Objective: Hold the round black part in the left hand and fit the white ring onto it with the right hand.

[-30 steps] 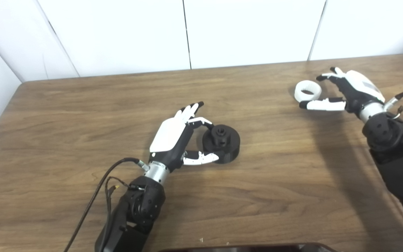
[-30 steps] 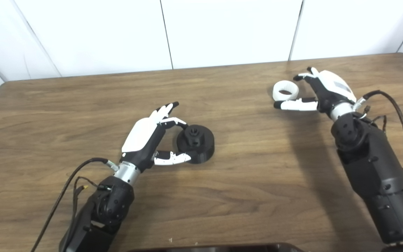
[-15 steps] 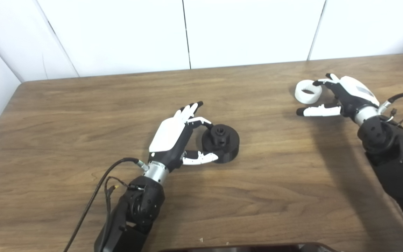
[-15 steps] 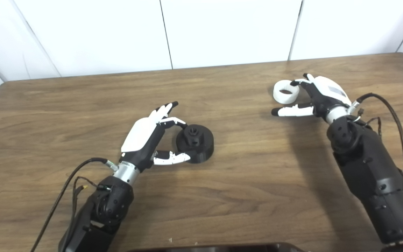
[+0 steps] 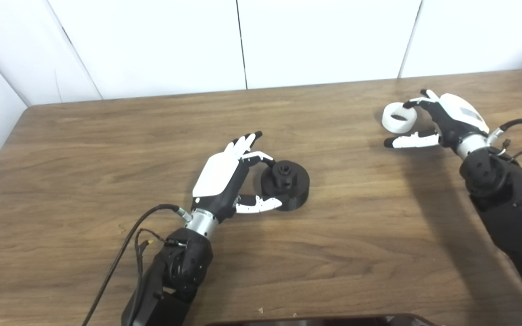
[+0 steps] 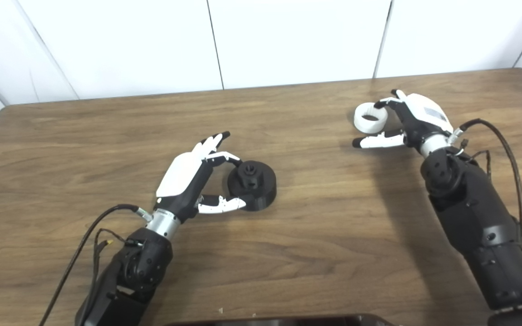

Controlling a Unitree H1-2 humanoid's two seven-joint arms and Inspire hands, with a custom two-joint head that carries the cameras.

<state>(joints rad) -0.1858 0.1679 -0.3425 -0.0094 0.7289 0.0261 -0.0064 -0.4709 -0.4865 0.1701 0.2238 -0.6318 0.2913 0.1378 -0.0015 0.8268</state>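
Both arms are chunky black, with silver wrist collars; the left hand (image 5: 221, 181) and right hand (image 5: 447, 120) wear white shells over black-tipped fingers, with black cables trailing.

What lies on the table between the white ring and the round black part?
Nothing visible: only bare table separates the white ring by the right hand from the round black part.

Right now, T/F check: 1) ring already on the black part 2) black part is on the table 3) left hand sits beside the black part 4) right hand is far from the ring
1) False. The white ring lies on the table, apart from the round black part.
2) True.
3) True. The left hand is partly closed, fingers around it.
4) False. The right hand is at the ring, fingertips touching it.
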